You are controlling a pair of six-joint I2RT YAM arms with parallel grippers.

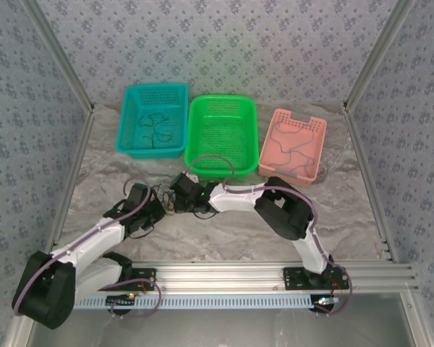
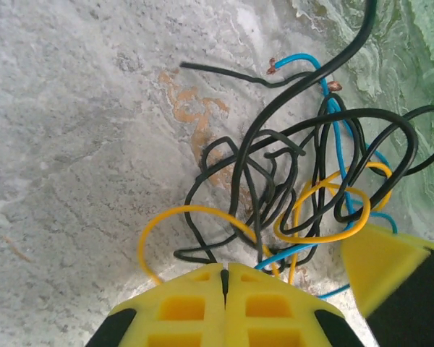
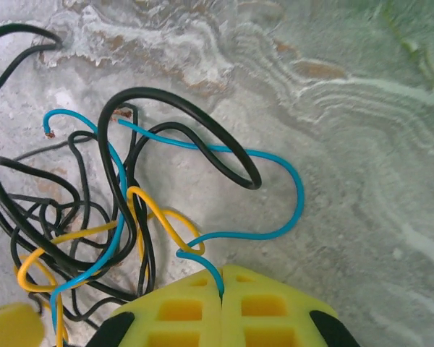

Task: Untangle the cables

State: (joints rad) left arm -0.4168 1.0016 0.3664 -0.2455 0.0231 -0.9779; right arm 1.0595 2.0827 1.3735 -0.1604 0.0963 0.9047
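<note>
My right pincer (image 3: 222,288) pinches a thin blue cable (image 3: 260,153) that arcs away and doubles back across the tangle of black and yellow cables (image 2: 275,191), loops pointing every way. My left pincer (image 2: 224,285) is pressed together beside it on the grey marbled bench (image 2: 72,108).

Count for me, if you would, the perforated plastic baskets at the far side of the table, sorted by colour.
Teal perforated plastic basket: 1
Green perforated plastic basket: 1
Pink perforated plastic basket: 1
Total: 3
</note>
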